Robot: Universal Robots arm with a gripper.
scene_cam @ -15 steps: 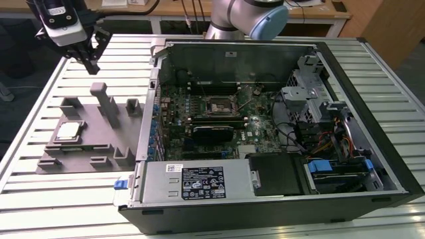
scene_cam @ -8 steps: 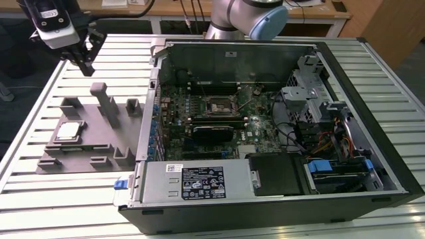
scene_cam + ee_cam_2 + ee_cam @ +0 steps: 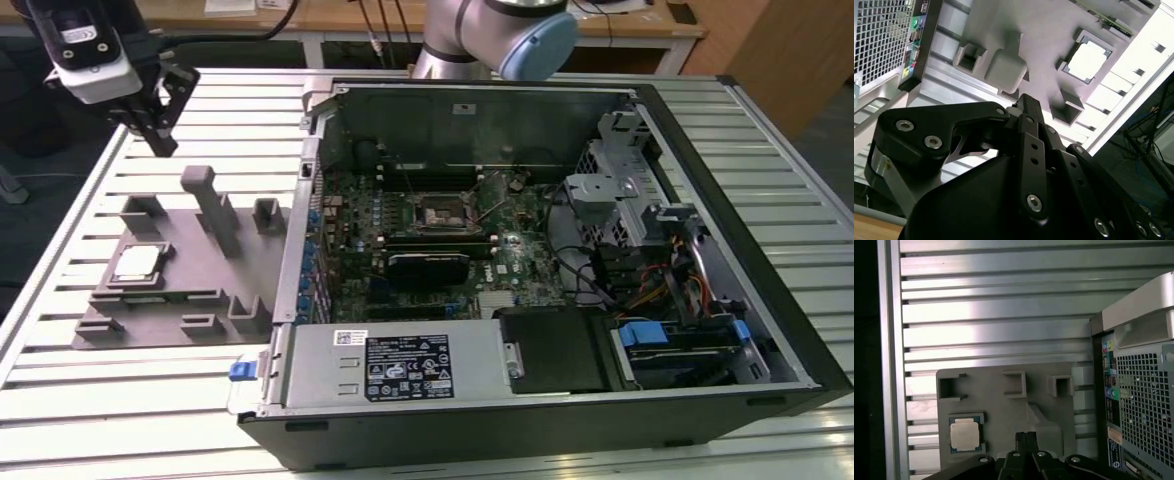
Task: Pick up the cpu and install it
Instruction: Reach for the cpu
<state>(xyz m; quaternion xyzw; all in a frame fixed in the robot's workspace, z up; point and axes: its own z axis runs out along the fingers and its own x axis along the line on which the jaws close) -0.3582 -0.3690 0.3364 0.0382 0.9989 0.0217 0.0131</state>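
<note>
The cpu point(image 3: 138, 262) is a small square chip with a shiny silver top, lying flat in a recess of the grey fixture plate point(image 3: 180, 305) at the exterior view's left. It also shows in both wrist views: cpu point(image 3: 1088, 61), cpu point(image 3: 965, 434). My gripper point(image 3: 159, 135) hangs well above the table behind the fixture, apart from the chip. In both wrist views its black fingertips point(image 3: 1026, 438) are pressed together with nothing between them, so the gripper point(image 3: 1025, 103) is shut and empty. The motherboard's black socket frame point(image 3: 441, 212) sits inside the open case.
The open computer case point(image 3: 694, 200) takes up the middle and the exterior view's right, with a silver power supply box point(image 3: 394, 365) along its near side. Grey posts point(image 3: 214, 205) rise from the fixture plate. The slatted metal table point(image 3: 94, 400) surrounds both.
</note>
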